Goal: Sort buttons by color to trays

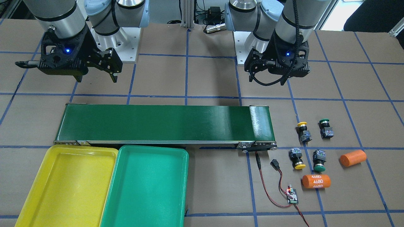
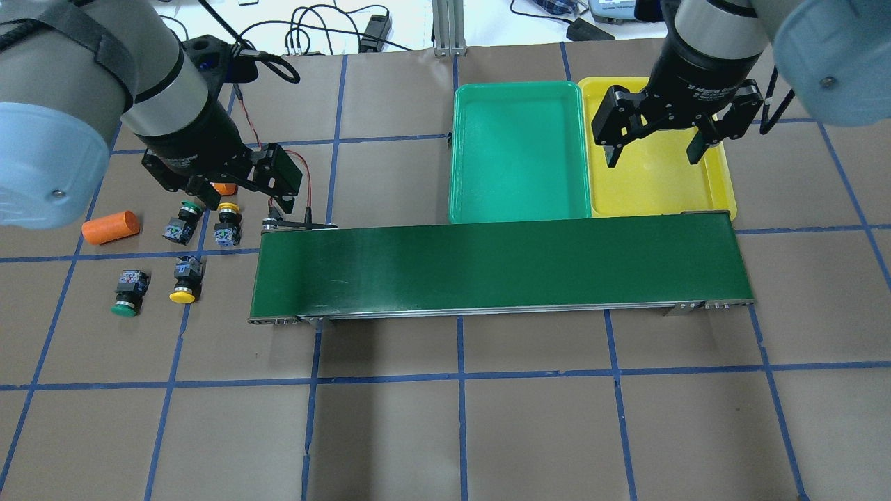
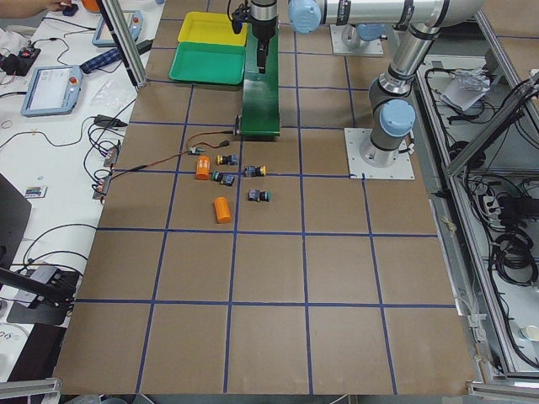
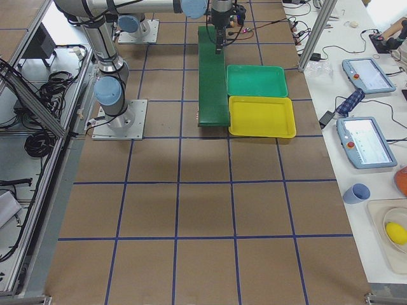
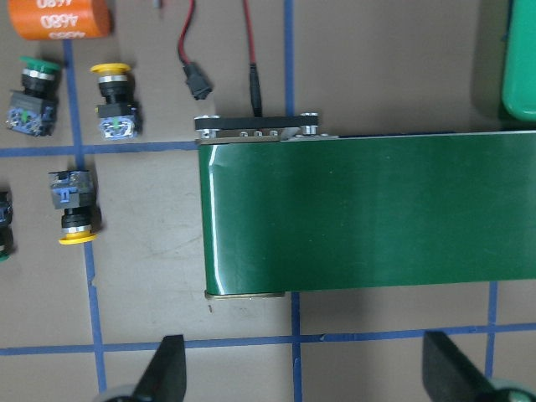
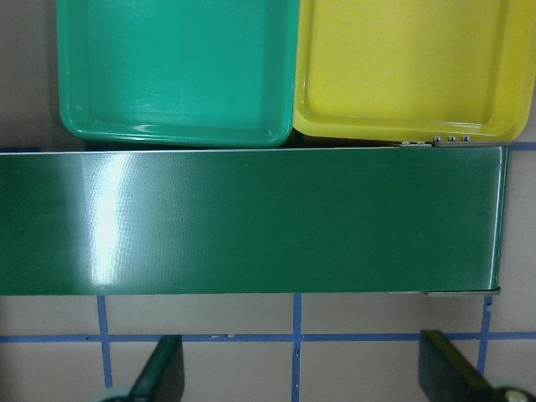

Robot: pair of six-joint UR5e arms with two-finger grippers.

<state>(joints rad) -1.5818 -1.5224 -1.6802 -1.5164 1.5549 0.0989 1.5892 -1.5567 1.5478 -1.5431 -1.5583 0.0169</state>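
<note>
The left gripper (image 5: 306, 373) hangs spread near the conveyor belt's (image 2: 487, 268) left end, and the right gripper (image 2: 653, 158) hangs spread near its right end. Four buttons (image 2: 184, 280) lie loose on the counter (image 2: 529, 431) off that left end. Toward the counter's far edge, the green tray (image 2: 515, 153) touches the yellow tray (image 2: 654, 195), both against the belt.

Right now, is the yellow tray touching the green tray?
Touching. In the right wrist view the green tray and the yellow tray meet rim to rim, with no table showing between them.
</note>
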